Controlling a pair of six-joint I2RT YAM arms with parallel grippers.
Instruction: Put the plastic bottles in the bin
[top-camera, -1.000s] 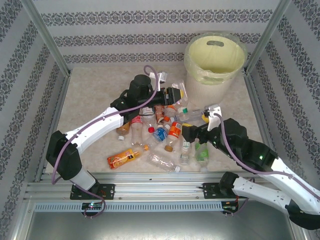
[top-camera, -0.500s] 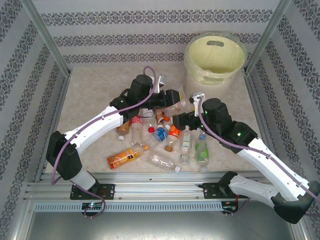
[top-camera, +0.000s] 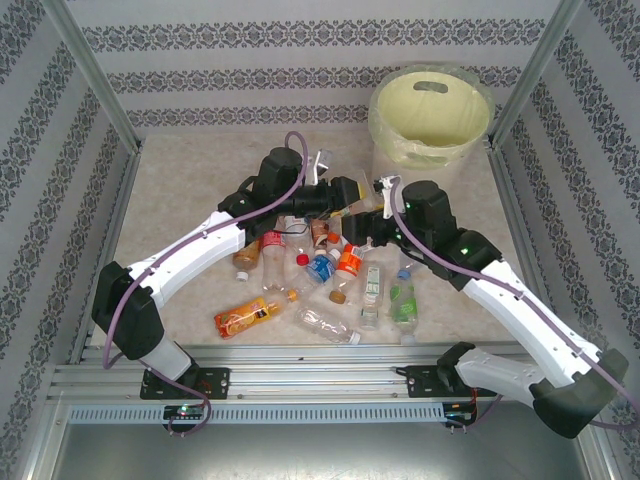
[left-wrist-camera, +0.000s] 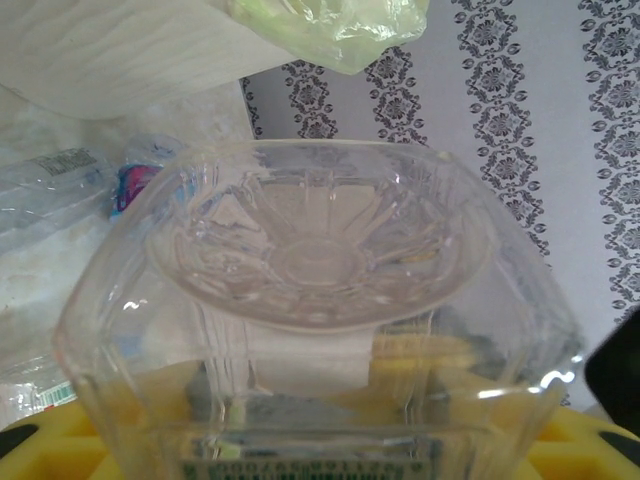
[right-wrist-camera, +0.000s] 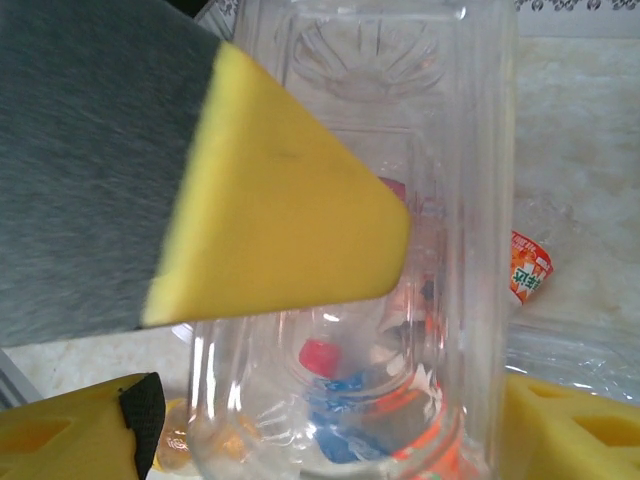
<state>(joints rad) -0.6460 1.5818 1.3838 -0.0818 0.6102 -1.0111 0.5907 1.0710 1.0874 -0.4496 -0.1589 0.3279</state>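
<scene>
The right gripper has been shifted slightly up and to the left near the centre of the top view. The right gripper (top-camera: 368, 228) has been brought beside the left gripper (top-camera: 345, 195), and the clear bottle (right-wrist-camera: 450, 130) held there is now bracketed by the right jaws' yellow pads (right-wrist-camera: 290, 220). The left gripper has been lowered slightly in the frame.

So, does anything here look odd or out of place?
Nothing looks spilled. The bottles lie in a jumbled heap, one orange bottle apart near the front. Oddest: the left pincer grips a clear bottle while the right pincer seemingly straddles the same one.
</scene>
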